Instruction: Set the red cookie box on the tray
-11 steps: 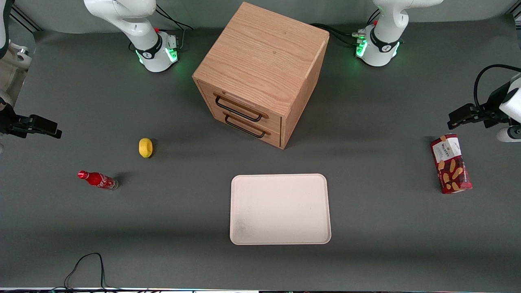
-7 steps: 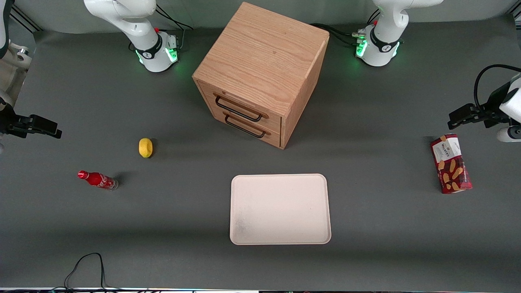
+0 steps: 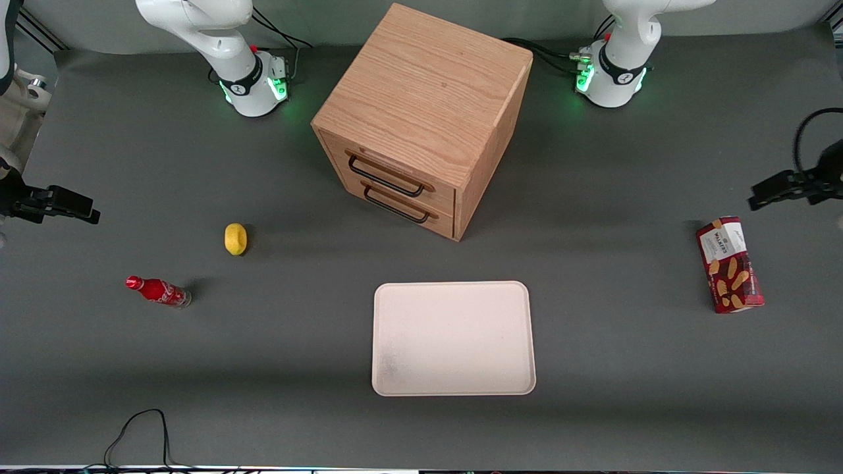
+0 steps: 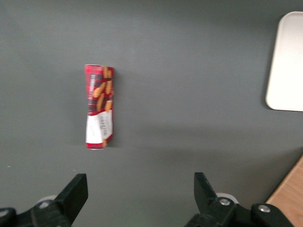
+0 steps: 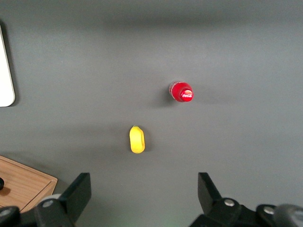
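**Toward the working arm's end: box on the table, gripper spread above**

Toward the working arm's end of the table, the red cookie box [image 3: 730,264] lies flat, well apart from the tray [image 3: 453,338]. The gripper [image 4: 140,195] hovers above, its fingers [image 4: 75,191] spread wide, grasping nothing.
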`<state>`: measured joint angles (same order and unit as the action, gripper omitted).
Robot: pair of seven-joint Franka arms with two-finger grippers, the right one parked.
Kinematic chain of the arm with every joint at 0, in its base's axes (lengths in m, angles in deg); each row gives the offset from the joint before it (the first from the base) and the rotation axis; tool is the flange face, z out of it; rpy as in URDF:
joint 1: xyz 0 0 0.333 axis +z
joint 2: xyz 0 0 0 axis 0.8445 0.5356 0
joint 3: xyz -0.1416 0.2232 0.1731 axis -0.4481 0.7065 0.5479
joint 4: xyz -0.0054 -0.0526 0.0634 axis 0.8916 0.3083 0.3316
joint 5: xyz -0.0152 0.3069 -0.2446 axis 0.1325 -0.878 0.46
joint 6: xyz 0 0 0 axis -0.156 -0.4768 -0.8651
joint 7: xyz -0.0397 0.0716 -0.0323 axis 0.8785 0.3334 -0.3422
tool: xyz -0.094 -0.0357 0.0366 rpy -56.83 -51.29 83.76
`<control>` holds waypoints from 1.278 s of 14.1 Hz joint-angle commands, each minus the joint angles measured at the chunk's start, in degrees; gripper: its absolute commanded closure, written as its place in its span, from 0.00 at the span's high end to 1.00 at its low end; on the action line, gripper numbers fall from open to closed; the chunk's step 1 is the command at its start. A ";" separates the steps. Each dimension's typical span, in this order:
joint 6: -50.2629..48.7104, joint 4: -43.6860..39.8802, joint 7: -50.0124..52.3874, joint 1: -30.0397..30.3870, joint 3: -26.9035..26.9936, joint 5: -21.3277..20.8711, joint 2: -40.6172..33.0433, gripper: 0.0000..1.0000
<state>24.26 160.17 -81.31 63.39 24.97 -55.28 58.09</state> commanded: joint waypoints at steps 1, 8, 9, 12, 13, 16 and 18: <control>-0.11 -0.74 -7.20 6.86 -0.30 -0.38 1.23 1.00; 4.63 1.26 -13.73 13.12 -0.30 -0.38 3.43 1.00; 6.82 3.19 -13.73 13.12 -0.30 -0.38 3.87 1.00; 16.39 9.78 -13.73 13.04 -0.39 -0.29 6.23 1.00; 19.47 11.37 -13.73 12.86 -0.39 -0.29 7.64 1.00; 29.57 16.90 -13.73 12.86 -0.39 0.32 11.42 1.00; 35.21 20.34 -13.73 13.04 -0.39 0.32 13.09 1.00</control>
<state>55.19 176.96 -94.51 76.51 24.46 -55.31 71.19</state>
